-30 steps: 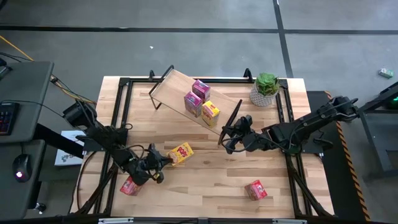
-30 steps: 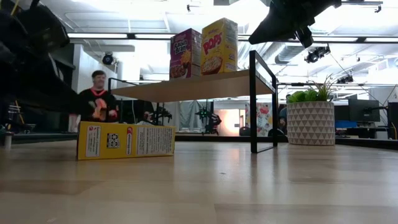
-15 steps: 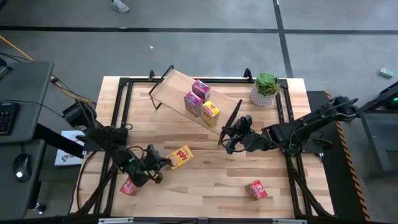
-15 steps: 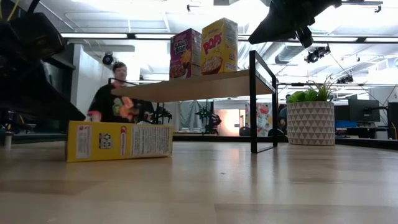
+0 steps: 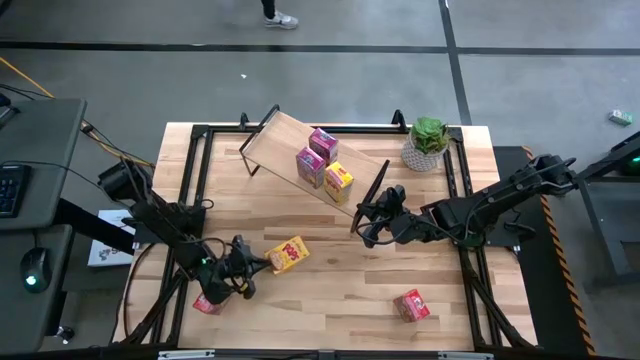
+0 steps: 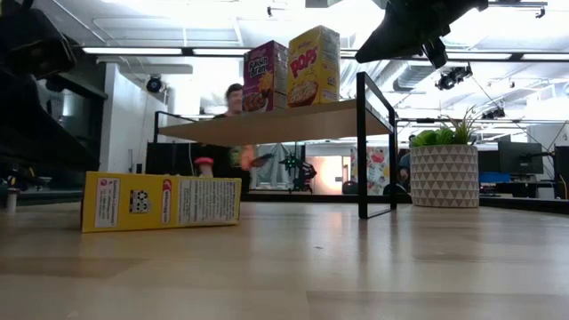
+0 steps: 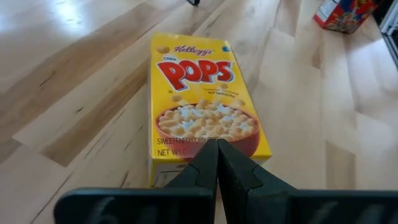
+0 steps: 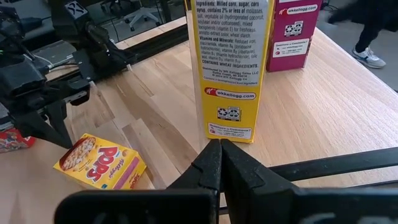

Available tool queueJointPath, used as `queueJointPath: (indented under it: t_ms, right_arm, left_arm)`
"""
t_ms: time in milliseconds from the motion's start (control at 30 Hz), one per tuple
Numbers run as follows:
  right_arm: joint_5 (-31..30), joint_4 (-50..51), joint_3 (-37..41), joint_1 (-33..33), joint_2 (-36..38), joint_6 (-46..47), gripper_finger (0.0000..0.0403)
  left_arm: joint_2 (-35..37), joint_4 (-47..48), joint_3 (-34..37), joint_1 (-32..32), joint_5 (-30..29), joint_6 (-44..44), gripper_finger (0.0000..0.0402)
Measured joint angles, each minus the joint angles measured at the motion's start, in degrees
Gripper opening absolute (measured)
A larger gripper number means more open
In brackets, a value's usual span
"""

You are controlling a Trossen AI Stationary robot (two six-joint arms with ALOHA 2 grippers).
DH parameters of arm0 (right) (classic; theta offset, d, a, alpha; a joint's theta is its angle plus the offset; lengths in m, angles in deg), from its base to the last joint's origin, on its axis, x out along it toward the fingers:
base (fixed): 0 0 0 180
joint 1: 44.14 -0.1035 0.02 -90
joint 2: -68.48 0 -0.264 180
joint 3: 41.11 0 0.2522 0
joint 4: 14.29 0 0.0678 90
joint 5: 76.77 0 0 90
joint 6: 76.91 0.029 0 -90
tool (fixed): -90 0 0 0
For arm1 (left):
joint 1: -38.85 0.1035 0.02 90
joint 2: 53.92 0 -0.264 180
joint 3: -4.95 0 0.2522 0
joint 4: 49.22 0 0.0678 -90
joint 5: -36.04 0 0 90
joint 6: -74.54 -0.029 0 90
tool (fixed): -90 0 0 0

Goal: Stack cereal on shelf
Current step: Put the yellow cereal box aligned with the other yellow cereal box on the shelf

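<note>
Our left tool (image 5: 245, 266), fingers pressed together and holding nothing, has nudged the flat yellow cardboard Pops cereal box (image 5: 287, 253) sideways across the desk (image 5: 340, 280), still unstacked, while the closed empty right tool (image 5: 366, 222) waits beside the light-wood shelf (image 5: 285, 140) carrying three upright boxes.

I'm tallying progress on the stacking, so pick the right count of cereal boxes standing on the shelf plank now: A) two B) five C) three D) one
C: the high view shows three boxes on the shelf: a magenta box, a second magenta box and a yellow box; the other boxes lie on the tabletop.
</note>
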Motion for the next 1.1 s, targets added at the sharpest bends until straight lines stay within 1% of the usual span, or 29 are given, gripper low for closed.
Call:
queueJointPath:
  t_ms: [200, 367, 567, 633, 767, 1100]
  right_arm:
    - [-0.01, 0.00, 0.00, 0.00, -0.01, 0.15, 0.0000]
    - [-0.02, 0.00, 0.00, 0.00, -0.01, 0.15, 0.0000]
    - [-0.02, 0.01, 0.00, 0.00, -0.01, 0.12, 0.0000]
    - [-0.02, 0.02, 0.00, 0.00, -0.01, 0.02, 0.0000]
    - [-0.02, 0.02, 0.00, 0.00, -0.01, 0.00, 0.0000]
    - [-0.35, 0.01, 0.00, 0.04, -0.01, 0.17, 0.0000]
  left_arm:
    - [-0.77, -0.10, 0.00, -0.19, -1.17, 1.34, 0.0000]
    - [-0.80, 0.21, -0.04, -0.76, 0.41, 1.64, 0.0000]
    - [-0.72, 5.80, -0.20, -3.00, 1.51, 6.93, 0.0000]
    - [-1.07, 8.38, 0.21, -3.74, 3.55, 8.13, 0.0000]
    - [-0.93, 9.80, -0.05, -4.04, 2.74, 10.40, 0.0000]
    - [-0.75, 8.98, 0.04, -3.77, -0.20, 9.96, 0.0000]
